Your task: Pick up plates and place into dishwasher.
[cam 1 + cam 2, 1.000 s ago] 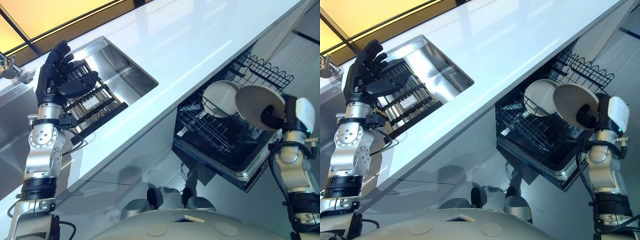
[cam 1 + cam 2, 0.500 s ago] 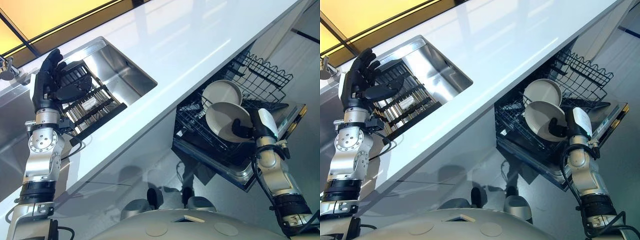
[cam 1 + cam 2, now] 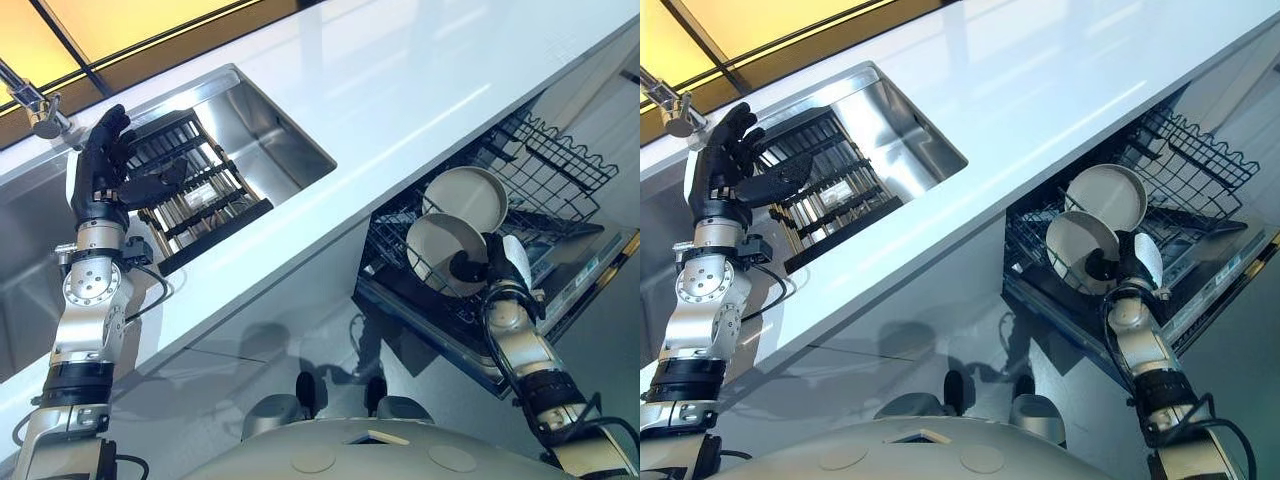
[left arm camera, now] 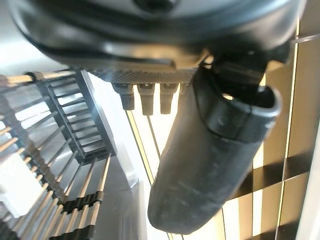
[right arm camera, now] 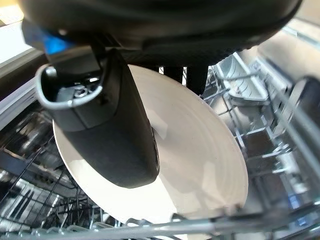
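The right hand [image 3: 1118,262] is down inside the dishwasher's lower rack [image 3: 420,285], thumb and fingers [image 5: 196,77] pinched on the rim of a white plate [image 3: 440,250]. The plate leans well back among the wire tines, its face turned up toward the head cameras. It sits directly in front of a second white plate [image 3: 470,198] that is already slotted, just beyond it at about one o'clock. The two discs overlap in sight, and I cannot tell whether they touch.

What matters now, I'd say, is the plate's lower edge against the tines. The hand grips from the plate's four o'clock side, so the disc must go straight down between the wires before the grip eases.

Over at the sink [image 3: 270,150], the left hand [image 3: 100,170] hangs with fingers spread wide and empty above the dark dish rack [image 3: 200,195]. It is well apart from the dishwasher, so the right hand is plainly the one doing the work.
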Robot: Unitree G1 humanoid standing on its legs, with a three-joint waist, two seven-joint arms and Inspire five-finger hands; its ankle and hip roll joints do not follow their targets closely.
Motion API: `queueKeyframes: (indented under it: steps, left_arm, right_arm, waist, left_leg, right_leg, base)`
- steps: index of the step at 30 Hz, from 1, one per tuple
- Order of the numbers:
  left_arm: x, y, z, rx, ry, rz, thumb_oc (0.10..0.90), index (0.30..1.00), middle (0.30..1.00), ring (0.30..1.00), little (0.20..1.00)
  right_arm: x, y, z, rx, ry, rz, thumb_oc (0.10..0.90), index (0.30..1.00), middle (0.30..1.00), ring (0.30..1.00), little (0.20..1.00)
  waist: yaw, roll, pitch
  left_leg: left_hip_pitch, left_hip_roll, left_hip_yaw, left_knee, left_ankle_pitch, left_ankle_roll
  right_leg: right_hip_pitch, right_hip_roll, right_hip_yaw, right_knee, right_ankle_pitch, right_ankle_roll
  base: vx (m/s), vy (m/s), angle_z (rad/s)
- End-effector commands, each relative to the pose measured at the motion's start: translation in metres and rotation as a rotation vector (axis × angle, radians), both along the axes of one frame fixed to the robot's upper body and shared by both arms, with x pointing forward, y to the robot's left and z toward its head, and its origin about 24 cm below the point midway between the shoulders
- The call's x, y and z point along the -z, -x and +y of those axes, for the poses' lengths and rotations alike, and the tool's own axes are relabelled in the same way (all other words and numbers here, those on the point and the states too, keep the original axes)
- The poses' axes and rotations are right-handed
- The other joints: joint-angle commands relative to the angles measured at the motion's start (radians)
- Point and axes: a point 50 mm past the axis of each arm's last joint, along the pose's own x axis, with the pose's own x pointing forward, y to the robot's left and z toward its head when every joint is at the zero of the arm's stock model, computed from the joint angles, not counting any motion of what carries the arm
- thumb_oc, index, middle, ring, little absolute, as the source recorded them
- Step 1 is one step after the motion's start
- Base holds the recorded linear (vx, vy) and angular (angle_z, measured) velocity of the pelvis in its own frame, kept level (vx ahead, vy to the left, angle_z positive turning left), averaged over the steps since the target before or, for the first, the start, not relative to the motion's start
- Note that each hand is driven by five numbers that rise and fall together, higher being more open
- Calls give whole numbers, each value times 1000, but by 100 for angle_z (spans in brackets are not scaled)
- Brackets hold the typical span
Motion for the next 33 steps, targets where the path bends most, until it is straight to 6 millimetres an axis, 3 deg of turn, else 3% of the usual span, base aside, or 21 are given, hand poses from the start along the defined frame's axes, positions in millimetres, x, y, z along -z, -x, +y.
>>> queueKeyframes:
  steps: [1,3,7,11,14,24,33]
  left_arm:
    - [-44,-17,-11,48,-45,-219,800,900,900,900,900]
    - [-41,-19,-14,62,-36,-208,800,900,900,900,900]
    - [-33,-21,-20,81,-19,-188,800,900,900,900,900]
    - [-27,-21,-22,89,-6,-181,800,900,900,900,900]
    - [-26,-19,-22,92,-1,-178,800,900,900,900,900]
    - [-27,-8,-15,59,-13,-186,800,900,900,900,900]
    - [-25,10,6,0,-2,-201,800,900,900,900,900]
  right_arm:
    - [-52,-45,27,-91,-18,-299,100,300,300,300,200]
    - [-63,-50,38,-121,-40,-407,800,900,900,900,900]
    - [-93,-57,64,-178,-169,-672,800,900,900,900,900]
    - [-101,-55,73,-218,-217,-768,800,900,900,900,900]
    - [-99,-52,70,-229,-228,-757,800,900,900,900,900]
    - [-99,-27,42,-186,-431,-801,800,900,900,900,900]
    - [-106,10,-13,73,-320,-965,800,900,900,900,900]
  waist:
    - [35,34,-64]
    - [39,38,-62]
    - [42,46,-65]
    - [39,52,-69]
    - [35,52,-72]
    - [4,37,-63]
    - [-40,28,-58]
  left_leg:
    - [20,-47,-10,13,-115,4]
    - [18,-49,-14,14,-113,5]
    - [19,-55,-17,14,-114,8]
    - [18,-58,-14,13,-115,11]
    - [19,-60,-11,12,-116,13]
    - [25,-54,5,13,-119,22]
    - [27,-43,38,8,-125,20]
  right_leg:
    - [-37,24,-23,122,-144,18]
    - [-38,21,-25,123,-142,17]
    - [-38,18,-23,124,-141,16]
    - [-41,15,-20,125,-142,17]
    - [-41,16,-17,123,-142,18]
    - [-47,20,-4,135,-147,22]
    - [-58,31,14,130,-148,30]
  base:
    - [19,24,11]
    - [14,33,12]
    - [23,42,9]
    - [2,36,7]
    - [0,23,6]
    - [-6,-7,0]
    - [-10,-53,-14]
